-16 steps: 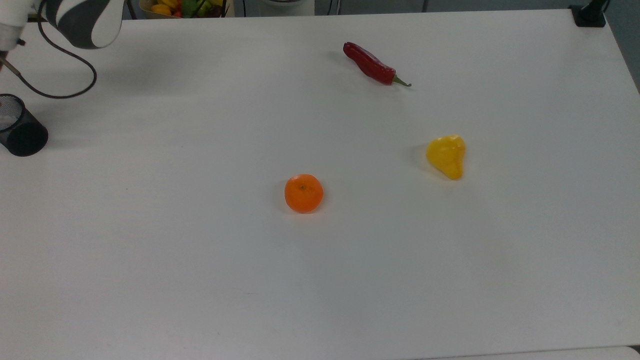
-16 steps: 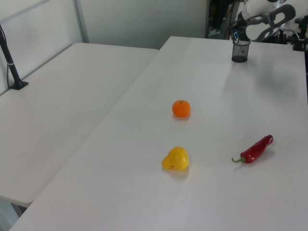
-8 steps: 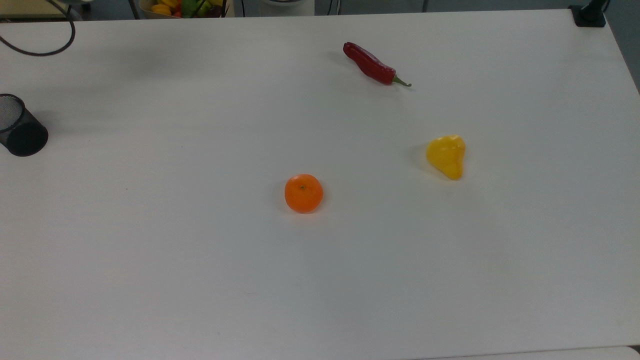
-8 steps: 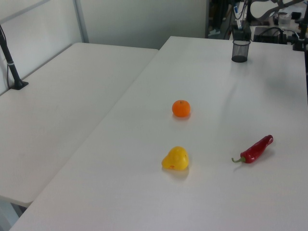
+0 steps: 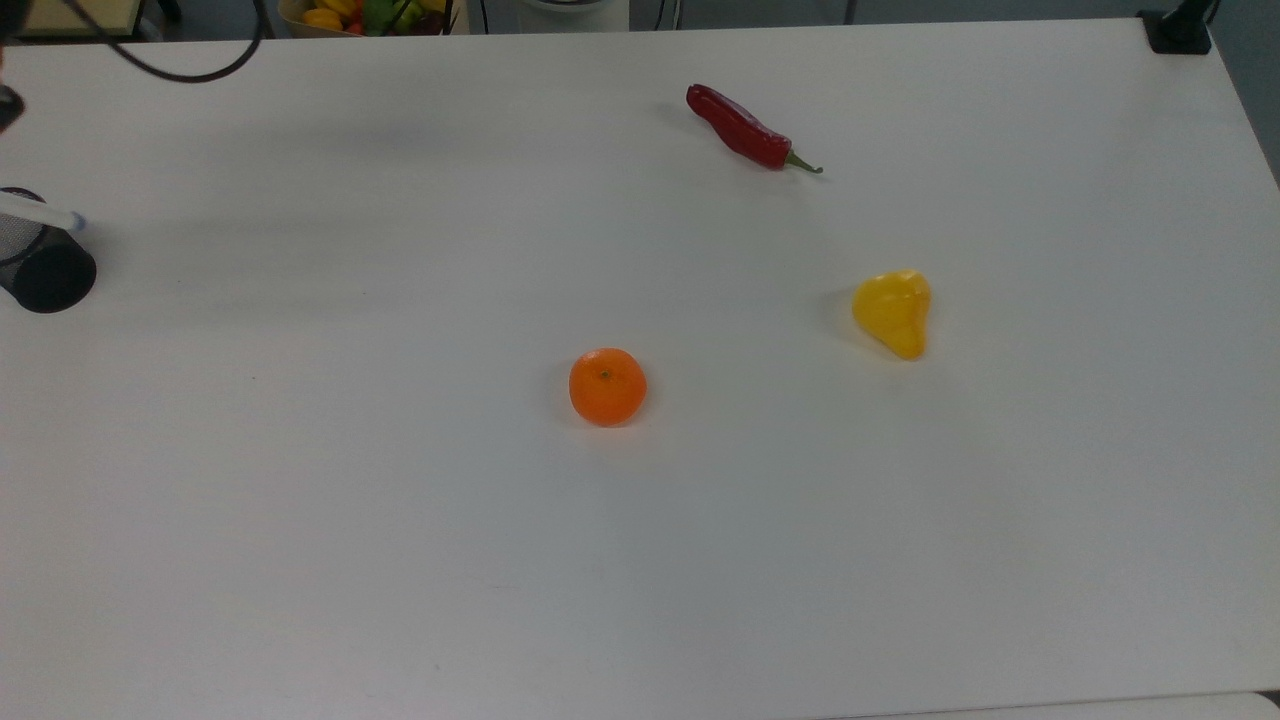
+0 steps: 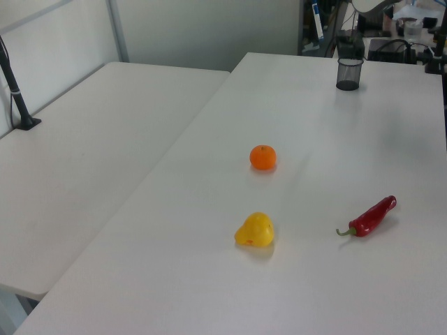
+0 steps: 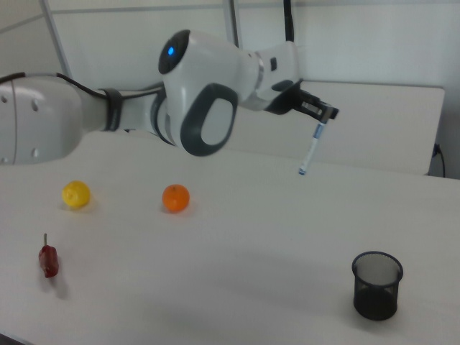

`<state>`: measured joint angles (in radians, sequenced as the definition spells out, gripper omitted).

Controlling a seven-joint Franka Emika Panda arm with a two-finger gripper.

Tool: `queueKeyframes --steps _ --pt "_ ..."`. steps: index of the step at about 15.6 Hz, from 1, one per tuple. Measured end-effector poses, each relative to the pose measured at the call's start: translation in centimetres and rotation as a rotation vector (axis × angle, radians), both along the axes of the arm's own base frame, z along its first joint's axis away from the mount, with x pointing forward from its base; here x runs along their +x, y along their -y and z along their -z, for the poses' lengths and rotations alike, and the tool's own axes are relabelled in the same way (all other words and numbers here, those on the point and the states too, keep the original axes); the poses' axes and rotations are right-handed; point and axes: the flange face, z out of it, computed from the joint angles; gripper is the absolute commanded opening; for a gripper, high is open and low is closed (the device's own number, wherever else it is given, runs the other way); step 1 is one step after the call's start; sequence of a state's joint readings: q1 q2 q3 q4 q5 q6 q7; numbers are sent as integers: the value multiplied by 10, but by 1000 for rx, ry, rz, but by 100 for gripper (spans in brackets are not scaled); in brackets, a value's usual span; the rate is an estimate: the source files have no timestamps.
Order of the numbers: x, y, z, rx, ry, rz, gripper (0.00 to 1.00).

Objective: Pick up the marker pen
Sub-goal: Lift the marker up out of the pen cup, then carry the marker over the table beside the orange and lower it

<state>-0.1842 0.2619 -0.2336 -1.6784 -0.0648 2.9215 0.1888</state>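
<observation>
While above mesh cup (image 7: 376, 284) — fingers (image 7: 327, 112) grip marker pen (image 7: 310, 149).

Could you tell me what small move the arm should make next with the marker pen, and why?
Probably a short hold or a slight further lift. In the right view the gripper already holds the marker pen by its upper end, hanging well above the black mesh cup and the table, so the taking looks done.

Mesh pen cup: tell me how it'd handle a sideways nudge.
The mesh pen cup looks empty and see-through, so probably light and easily slid. It is taller than wide, so a high push might tip it; on its side it would likely roll.
</observation>
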Motion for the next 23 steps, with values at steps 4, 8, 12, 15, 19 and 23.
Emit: queueKeyframes --steps 4,8,12,15,19,23 --pt "13 -71 -7 76 -120 -101 0" --pt "28 -167 14 129 -287 -239 0" --pt "29 -243 41 156 -434 -346 0" --pt "29 -264 72 170 -511 -375 0" --pt "33 -271 130 187 -606 -388 0" --pt "25 -284 172 177 -691 -429 0"
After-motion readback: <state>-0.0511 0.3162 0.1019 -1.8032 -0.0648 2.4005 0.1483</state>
